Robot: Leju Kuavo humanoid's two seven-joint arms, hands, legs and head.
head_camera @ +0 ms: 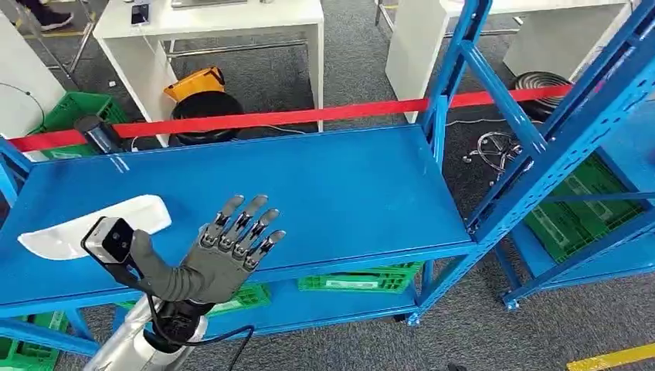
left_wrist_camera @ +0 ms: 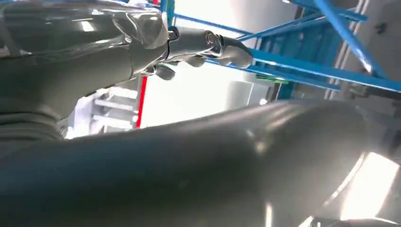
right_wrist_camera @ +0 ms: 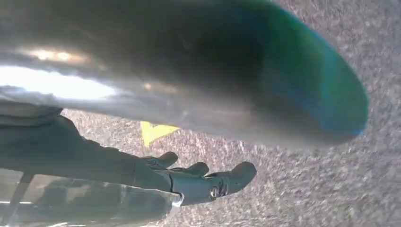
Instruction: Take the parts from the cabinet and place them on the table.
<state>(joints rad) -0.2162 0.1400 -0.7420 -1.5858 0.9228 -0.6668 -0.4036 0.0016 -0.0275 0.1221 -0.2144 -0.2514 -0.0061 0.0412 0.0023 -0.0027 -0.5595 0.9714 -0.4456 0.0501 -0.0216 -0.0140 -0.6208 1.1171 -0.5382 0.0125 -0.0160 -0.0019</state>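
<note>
Though perhaps empty, left hand (head_camera: 224,251) outstretched.

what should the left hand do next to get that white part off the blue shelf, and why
Probably swing the left hand toward the robot's left and lower it onto the white part. In the head view the hand hovers open over the blue shelf, holding nothing, and the part lies just beside it near the shelf's front edge. The right hand hangs open over the floor, so the left seems better placed.

The blue shelf (head_camera: 324,185) top is left bare right of the white part (head_camera: 93,226). Its right side is bounded by slanted blue uprights (head_camera: 533,147).
</note>
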